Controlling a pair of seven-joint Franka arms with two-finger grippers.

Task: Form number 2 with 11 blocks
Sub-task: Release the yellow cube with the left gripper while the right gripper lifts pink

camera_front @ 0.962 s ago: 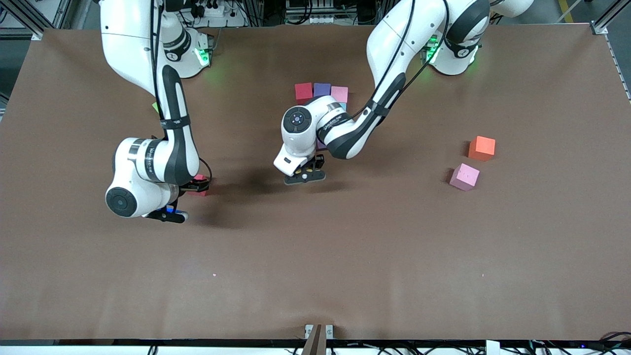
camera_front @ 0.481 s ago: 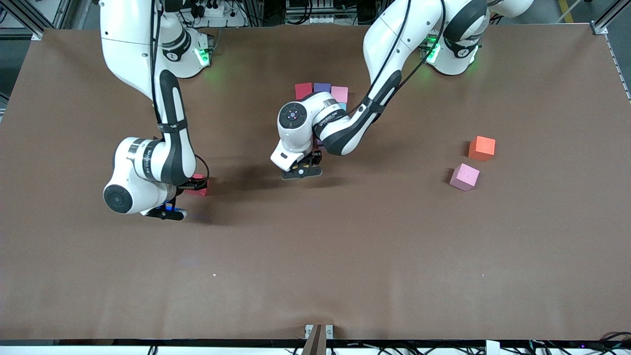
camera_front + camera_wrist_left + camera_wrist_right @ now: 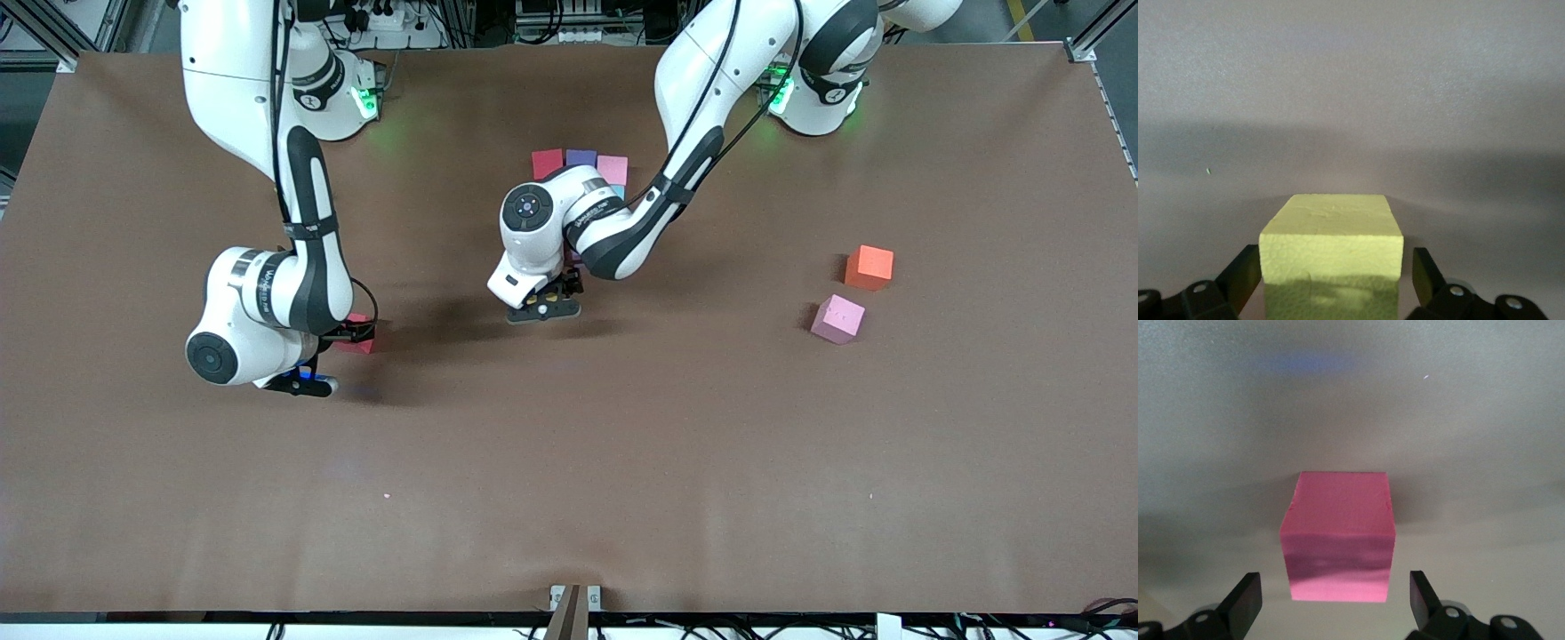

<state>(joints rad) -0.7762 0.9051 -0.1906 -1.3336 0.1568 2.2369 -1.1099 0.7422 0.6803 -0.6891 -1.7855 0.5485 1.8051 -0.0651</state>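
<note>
The left gripper [image 3: 1331, 280] is spread, with a small gap shown at each side of the yellow block [image 3: 1331, 257] set between its fingers; a second ago that block was clamped. The right gripper [image 3: 1335, 603] is spread around the pink block [image 3: 1338, 537], with wider gaps. Bare table [image 3: 622, 462] is seen around both grippers

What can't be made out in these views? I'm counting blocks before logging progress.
- Front view: the blocks under the left arm; only a light blue sliver shows.
- Front view: the right arm covers most of the pink block.
- Left wrist view: the picture's edge cuts off the yellow block.
</note>
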